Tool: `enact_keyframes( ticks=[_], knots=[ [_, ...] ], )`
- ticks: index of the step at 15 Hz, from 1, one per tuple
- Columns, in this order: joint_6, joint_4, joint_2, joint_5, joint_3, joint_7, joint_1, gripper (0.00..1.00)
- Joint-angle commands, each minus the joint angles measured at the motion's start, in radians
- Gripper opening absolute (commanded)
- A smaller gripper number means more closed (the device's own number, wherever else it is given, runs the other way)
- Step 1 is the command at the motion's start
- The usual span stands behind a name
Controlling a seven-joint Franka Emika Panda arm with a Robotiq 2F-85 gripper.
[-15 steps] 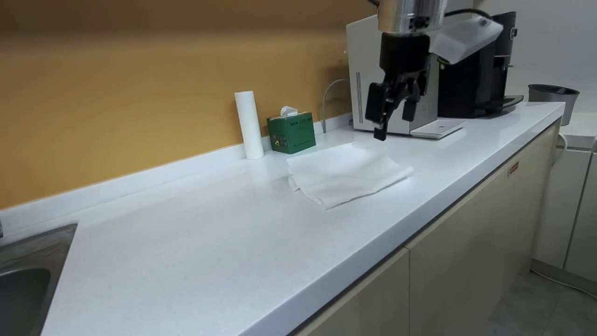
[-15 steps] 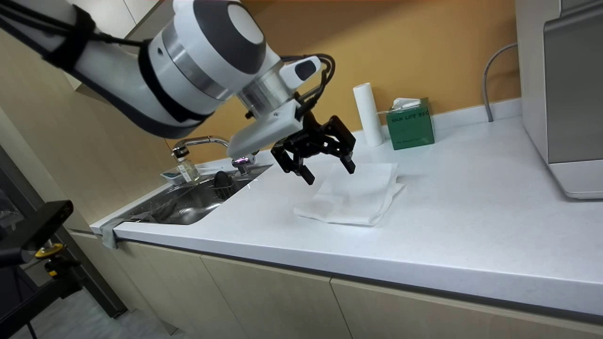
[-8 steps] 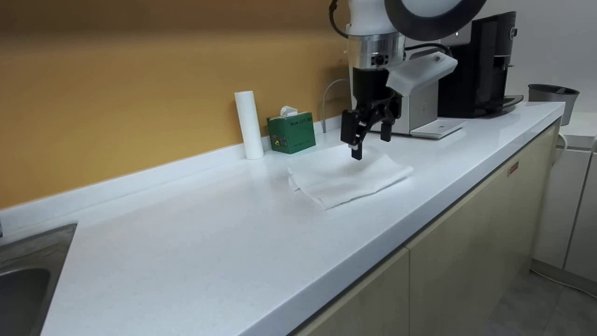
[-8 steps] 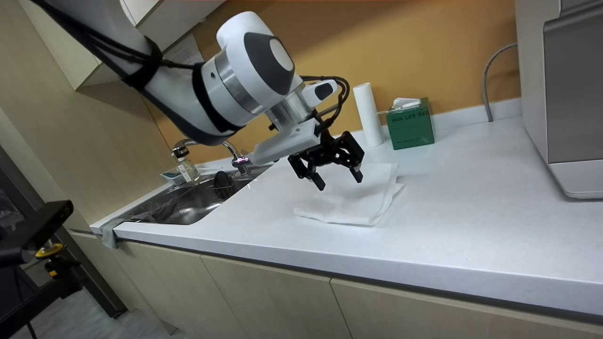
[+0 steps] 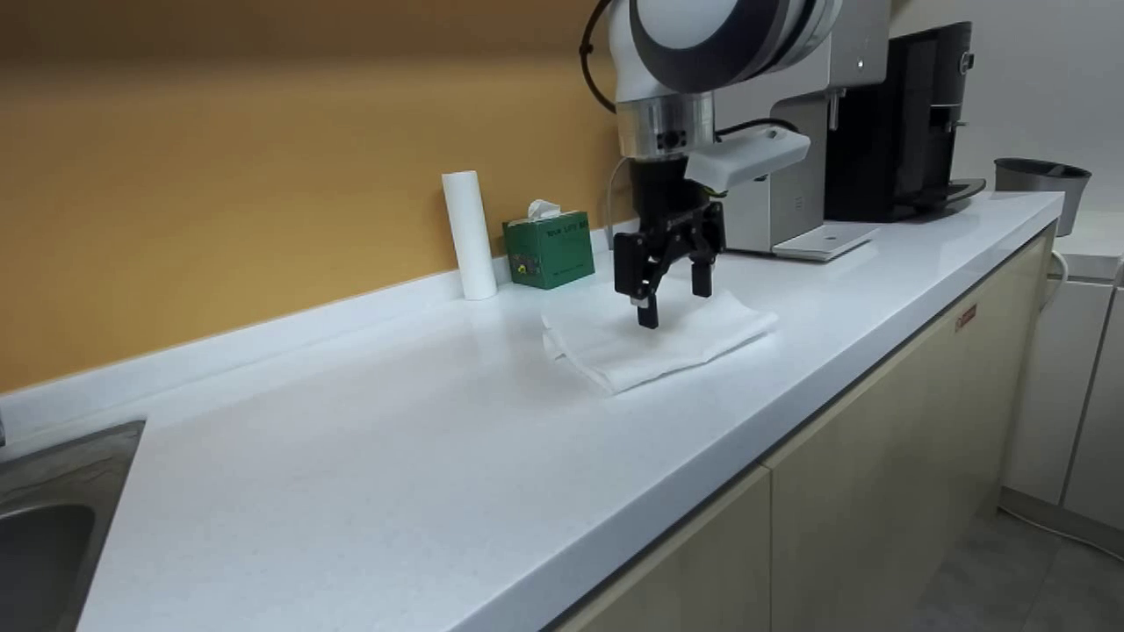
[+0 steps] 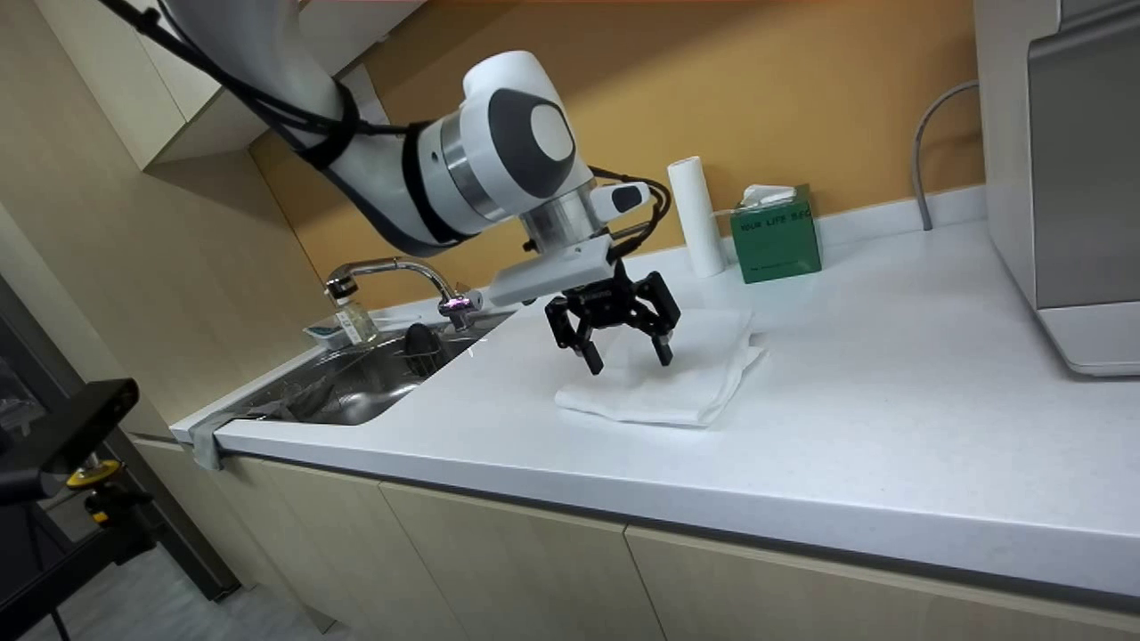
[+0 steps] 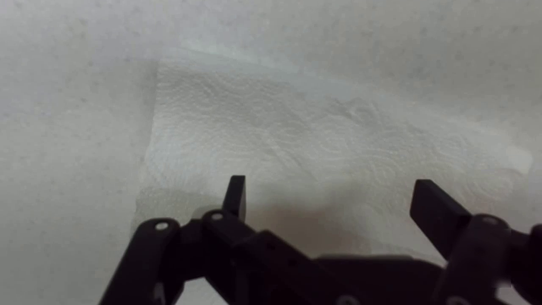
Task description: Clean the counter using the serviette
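Note:
The serviette is a white, folded, embossed paper sheet point(image 5: 628, 355) lying flat on the white counter point(image 5: 395, 456). It also shows in an exterior view point(image 6: 686, 392) and fills much of the wrist view point(image 7: 262, 123). My black gripper point(image 5: 675, 307) points down over the serviette, with its fingers spread wide and nothing between them. In an exterior view the gripper point(image 6: 629, 361) is over the left part of the sheet. In the wrist view the gripper point(image 7: 330, 190) has sheet between and beyond its fingertips. The tips do not touch it.
A white paper roll point(image 5: 471, 235) and a green tissue box point(image 5: 551, 252) stand by the orange wall. A large white machine point(image 6: 1087, 338) and a black machine point(image 5: 878, 149) stand on the counter. A metal sink point(image 6: 378, 392) with a faucet point(image 6: 392, 265) lies at the opposite end.
My gripper has come down towards the serviette, moving left in an exterior view. Its fingers stay spread. The serviette has not moved.

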Motion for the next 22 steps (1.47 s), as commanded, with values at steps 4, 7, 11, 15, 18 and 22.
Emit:
enact_keyframes(
  ticks=[4,7,11,15,18,22],
  knots=[
    [-0.062,0.100,0.080,0.005,-0.025,-0.012,0.022,1.00],
    [-0.061,0.116,0.110,-0.004,-0.036,-0.004,0.031,1.00],
    [-0.054,0.128,0.140,0.000,-0.046,-0.010,0.034,0.74],
    [-0.054,0.136,0.151,-0.006,-0.057,-0.007,0.035,0.57],
    [-0.052,0.136,0.149,-0.009,-0.067,-0.004,0.034,0.36],
    [-0.051,0.136,0.145,-0.014,-0.088,0.003,0.030,0.08]
  ],
)
